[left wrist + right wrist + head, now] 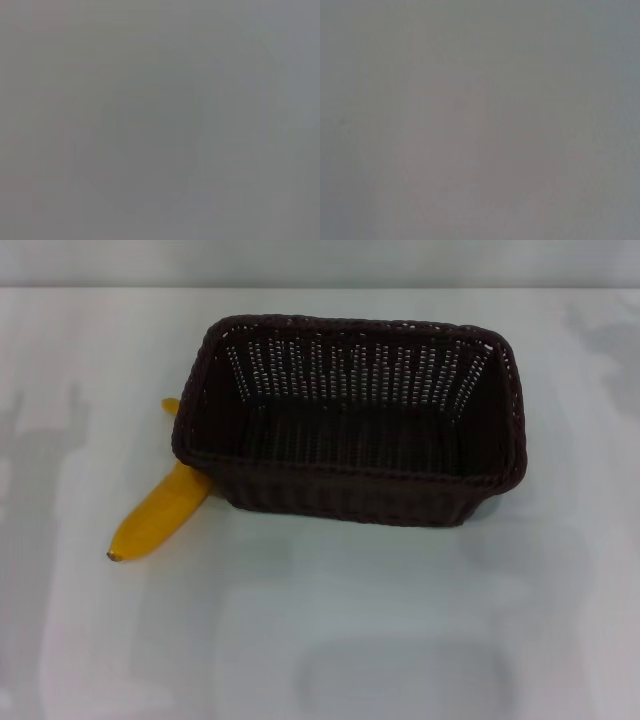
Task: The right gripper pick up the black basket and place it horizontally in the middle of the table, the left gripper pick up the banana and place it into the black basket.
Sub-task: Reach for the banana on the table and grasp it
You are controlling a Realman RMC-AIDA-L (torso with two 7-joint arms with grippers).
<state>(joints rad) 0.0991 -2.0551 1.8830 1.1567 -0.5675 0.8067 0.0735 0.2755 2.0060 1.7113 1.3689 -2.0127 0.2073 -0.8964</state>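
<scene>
Neither gripper in my views. Black basket (350, 420): I'd judge light, stiff wicker; take its rim. Banana (160, 515), soft, touches basket's left wall.

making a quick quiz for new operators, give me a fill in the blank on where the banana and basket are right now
1. The banana lies on the table at the black basket's ____ side.
2. The inside of the black basket holds ____.
3. The banana's far end is hidden behind the basket's ____.
4. The number of grippers visible in the head view is ____.

Missing words: left; nothing; corner; zero
</scene>
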